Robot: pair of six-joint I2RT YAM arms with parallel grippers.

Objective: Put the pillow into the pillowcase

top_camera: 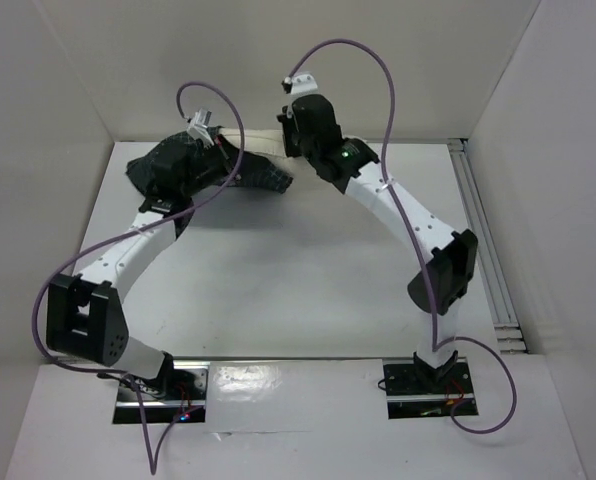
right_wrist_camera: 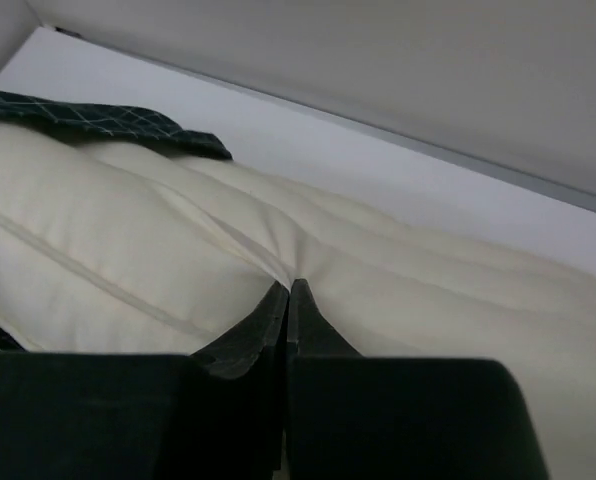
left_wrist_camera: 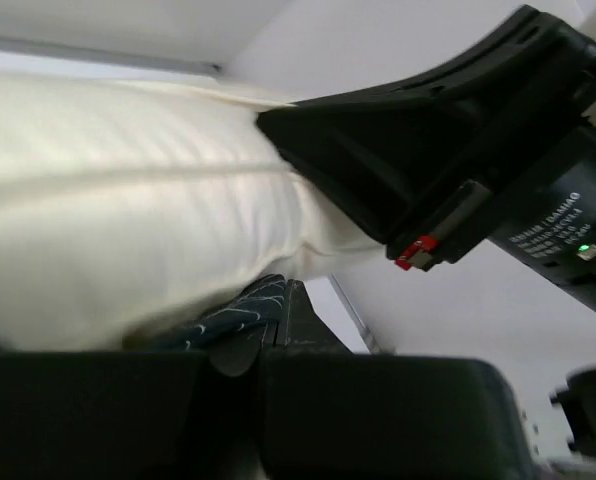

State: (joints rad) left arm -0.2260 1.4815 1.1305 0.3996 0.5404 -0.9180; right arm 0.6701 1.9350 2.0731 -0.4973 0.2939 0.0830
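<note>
Left gripper (left_wrist_camera: 281, 303) sits low in frame, jaws pinched tight on a fold of the dark checked pillowcase (left_wrist_camera: 240, 316). Just above, the cream pillow (left_wrist_camera: 128, 200) fills the left side. The black right gripper (left_wrist_camera: 274, 122) reaches in from upper right, tip against the pillow.

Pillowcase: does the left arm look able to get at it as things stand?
Likely yes: the left gripper is right at it, jaws shut on a fold of the pillowcase just under the pillow, with nothing in between.
</note>
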